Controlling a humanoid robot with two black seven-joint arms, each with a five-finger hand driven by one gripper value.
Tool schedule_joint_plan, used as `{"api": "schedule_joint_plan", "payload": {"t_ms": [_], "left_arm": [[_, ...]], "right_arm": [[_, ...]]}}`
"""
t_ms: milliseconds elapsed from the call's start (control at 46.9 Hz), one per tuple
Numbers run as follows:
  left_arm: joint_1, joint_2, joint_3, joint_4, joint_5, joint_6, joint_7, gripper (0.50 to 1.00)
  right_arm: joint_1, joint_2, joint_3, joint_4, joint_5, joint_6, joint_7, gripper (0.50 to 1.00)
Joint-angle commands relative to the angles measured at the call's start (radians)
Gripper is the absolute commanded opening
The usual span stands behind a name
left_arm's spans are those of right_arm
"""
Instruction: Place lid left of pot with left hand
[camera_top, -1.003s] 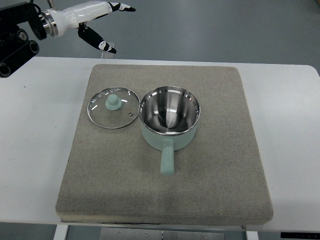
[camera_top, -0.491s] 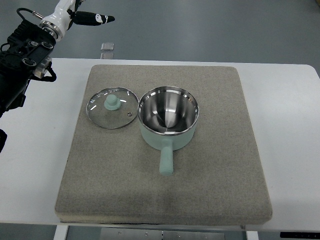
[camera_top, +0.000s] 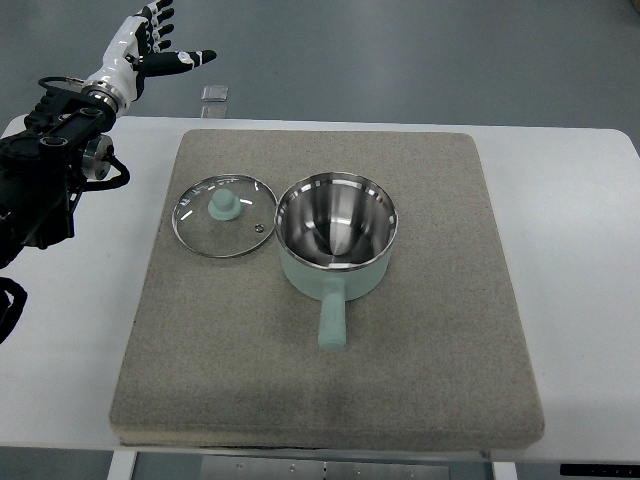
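While the lid (camera_top: 226, 216) lies beside the pot (camera_top: 336, 240), the left robot hand (camera_top: 150, 45) spreads wide, empty.

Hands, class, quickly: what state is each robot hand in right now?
Left hand: open, fingers spread, holding nothing, up past the table's far-left corner.
Right hand: not in view.

A lab or test room: a plain white table (camera_top: 580, 250) with a grey felt mat (camera_top: 330, 400) stands on a bare grey-blue floor (camera_top: 420, 55).
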Motion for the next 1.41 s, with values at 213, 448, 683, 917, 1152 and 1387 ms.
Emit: {"api": "schedule_joint_plan", "payload": {"t_ms": [213,448,683,917,1152,1387], "left_arm": [[0.022,-0.004,-0.014,0.004,-0.052,-0.1,-0.024,0.99],[0.045,-0.007,-0.187,0.001,-0.055,-0.117,-0.024,0.99],[0.078,-0.033,-0.276,-0.008,-0.062,-0.118,-0.098,0.992],[0.083,-0.04,-0.35,-0.008,-0.157,-0.123,-0.096,0.992],[0.083,-0.031,-0.353,0.001,-0.239,-0.157,-0.094,0.992],[0.089,-0.03,-0.352,0.003,-0.239,-0.157,-0.096,0.992]], "right_arm": [[0.0,0.0,0.0,0.0,0.0,0.0,0.0,0.921],[0.0,0.0,0.002,0.0,0.0,0.0,0.0,0.921],[0.0,0.0,0.002,0.0,0.0,0.0,0.0,0.921],[0.0,0.0,0.0,0.0,0.0,0.0,0.0,0.921],[0.0,0.0,0.0,0.0,0.0,0.0,0.0,0.921],[0.0,0.0,0.0,0.0,0.0,0.0,0.0,0.921]]}}
